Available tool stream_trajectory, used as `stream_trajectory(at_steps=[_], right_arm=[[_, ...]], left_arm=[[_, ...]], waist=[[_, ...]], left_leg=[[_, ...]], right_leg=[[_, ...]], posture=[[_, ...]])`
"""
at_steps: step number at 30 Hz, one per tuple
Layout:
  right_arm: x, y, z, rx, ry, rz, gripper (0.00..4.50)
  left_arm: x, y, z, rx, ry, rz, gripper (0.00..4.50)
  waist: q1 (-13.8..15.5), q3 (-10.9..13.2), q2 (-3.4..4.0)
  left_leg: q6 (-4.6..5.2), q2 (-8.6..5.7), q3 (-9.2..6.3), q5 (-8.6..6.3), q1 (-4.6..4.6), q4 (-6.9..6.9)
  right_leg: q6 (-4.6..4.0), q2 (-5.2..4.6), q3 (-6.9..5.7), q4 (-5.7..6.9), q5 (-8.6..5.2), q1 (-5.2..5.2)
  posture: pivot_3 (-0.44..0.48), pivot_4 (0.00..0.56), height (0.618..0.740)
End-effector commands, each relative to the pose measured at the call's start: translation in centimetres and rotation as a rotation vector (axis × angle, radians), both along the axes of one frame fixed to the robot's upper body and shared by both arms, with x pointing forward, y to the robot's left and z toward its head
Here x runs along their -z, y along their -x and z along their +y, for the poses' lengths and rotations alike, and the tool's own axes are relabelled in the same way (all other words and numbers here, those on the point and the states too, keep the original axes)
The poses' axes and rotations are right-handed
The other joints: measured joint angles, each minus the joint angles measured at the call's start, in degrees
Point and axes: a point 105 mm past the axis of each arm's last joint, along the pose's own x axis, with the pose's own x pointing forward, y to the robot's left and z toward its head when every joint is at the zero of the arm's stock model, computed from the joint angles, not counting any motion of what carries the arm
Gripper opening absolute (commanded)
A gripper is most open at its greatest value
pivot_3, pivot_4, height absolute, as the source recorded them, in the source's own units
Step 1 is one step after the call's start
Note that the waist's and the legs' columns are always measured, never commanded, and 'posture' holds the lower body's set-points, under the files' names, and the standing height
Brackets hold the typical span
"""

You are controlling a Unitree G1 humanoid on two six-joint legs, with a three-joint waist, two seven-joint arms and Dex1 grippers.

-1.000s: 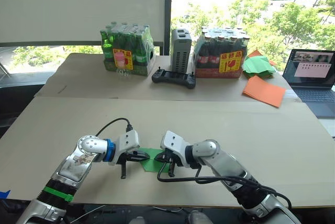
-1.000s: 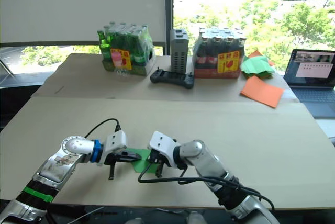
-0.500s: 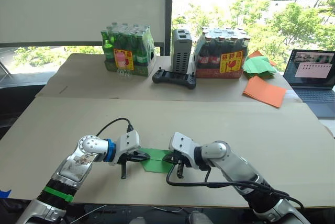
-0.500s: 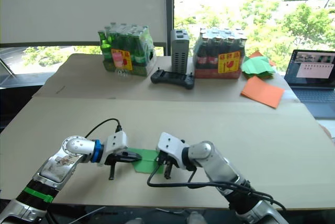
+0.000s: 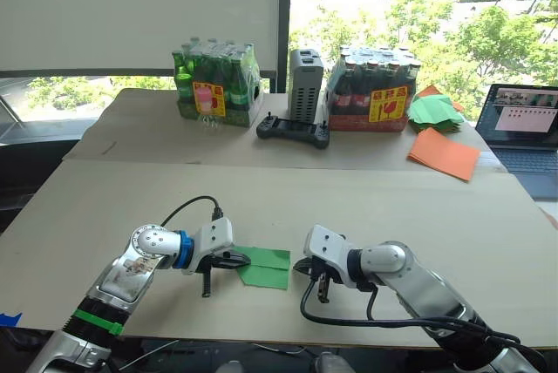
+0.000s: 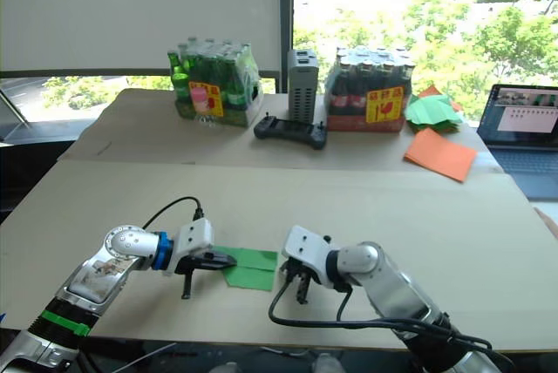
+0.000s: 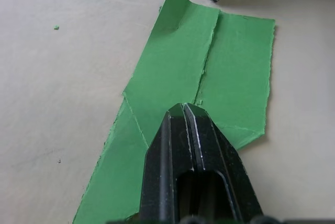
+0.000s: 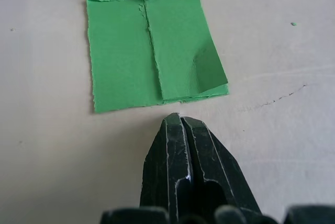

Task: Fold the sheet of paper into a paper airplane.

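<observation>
Left wrist view — sheet of paper [image 7: 209, 77], partly folded with a centre seam, flat on the table [image 5: 436, 216]. Left gripper [image 7: 191, 110] closed, pinning its pointed end; right gripper [image 8: 178, 116] closed, just beside. Wings apparently unformed.

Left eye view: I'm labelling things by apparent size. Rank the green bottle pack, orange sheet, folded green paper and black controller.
1. green bottle pack
2. orange sheet
3. black controller and folded green paper: alike; the paper lies nearer the camera, so unsure.

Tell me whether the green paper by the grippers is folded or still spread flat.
Folded: the sheet of paper lies flat with layers meeting along a centre seam and one corner curling up.
</observation>
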Motion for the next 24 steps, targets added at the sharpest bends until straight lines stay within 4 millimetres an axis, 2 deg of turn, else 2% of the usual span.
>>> stream_trajectory(at_steps=[1,4,6,11,14,18,24], right_arm=[[-3.3,0.5,1.3,-0.052,-0.154,-0.065,0.04],[-5.7,0.4,2.2,-0.073,-0.265,-0.118,0.04],[-5.6,0.1,2.8,-0.074,-0.265,-0.121,0.04],[-3.2,-0.6,4.4,-0.081,-0.202,-0.107,0.04],[-0.7,-1.7,4.1,-0.036,-0.11,-0.096,0.04],[1.4,-1.8,3.8,-0.028,-0.054,-0.047,0.04],[2.3,-1.3,3.4,-0.031,-0.019,-0.008,0.04]], left_arm=[[0.6,-0.2,0.4,-0.018,-0.028,0.012,0.0],[0.6,-0.1,0.4,-0.018,-0.026,0.013,0.0],[0.6,-0.2,0.4,-0.019,-0.025,0.013,0.0],[0.4,-0.1,0.4,-0.018,-0.021,0.009,0.0],[0.3,0.0,0.3,-0.018,-0.018,0.007,0.0],[-0.4,0.4,-0.3,-0.008,0.025,0.017,0.0],[-0.3,0.8,-1.4,0.021,0.042,0.036,0.0]], waist=[[0.11,0.01,0.0],[-0.23,0.02,0.01],[-0.35,0.02,0.02],[-0.48,0.02,0.02],[-0.62,0.03,0.03],[-0.8,0.03,0.03],[-0.84,0.03,0.03]], left_leg=[[0.0,0.0,0.0,0.0,-0.02,0.0],[0.0,0.02,0.0,0.0,-0.02,-0.01],[0.0,0.04,-0.02,0.0,-0.01,-0.01],[0.0,0.03,-0.01,0.0,0.0,-0.01],[0.0,0.03,0.0,0.0,-0.02,-0.01],[0.0,0.03,0.0,0.0,0.01,-0.01],[0.0,0.03,-0.01,0.0,0.02,0.0]], right_leg=[[0.0,0.0,0.0,0.0,0.0,-0.03],[-0.01,0.04,0.01,0.04,0.01,-0.07],[-0.01,0.06,0.01,0.06,0.01,-0.06],[-0.02,0.05,0.0,0.05,0.01,-0.06],[-0.02,0.05,0.0,0.05,0.01,-0.07],[-0.03,0.05,0.01,0.06,0.01,-0.06],[-0.03,0.05,0.01,0.08,0.01,-0.04]], posture=[[0.0,0.15,0.74],[0.0,0.15,0.74],[0.0,0.15,0.74],[0.0,0.15,0.74],[0.0,0.15,0.74],[0.0,0.15,0.74],[0.0,0.15,0.74]])
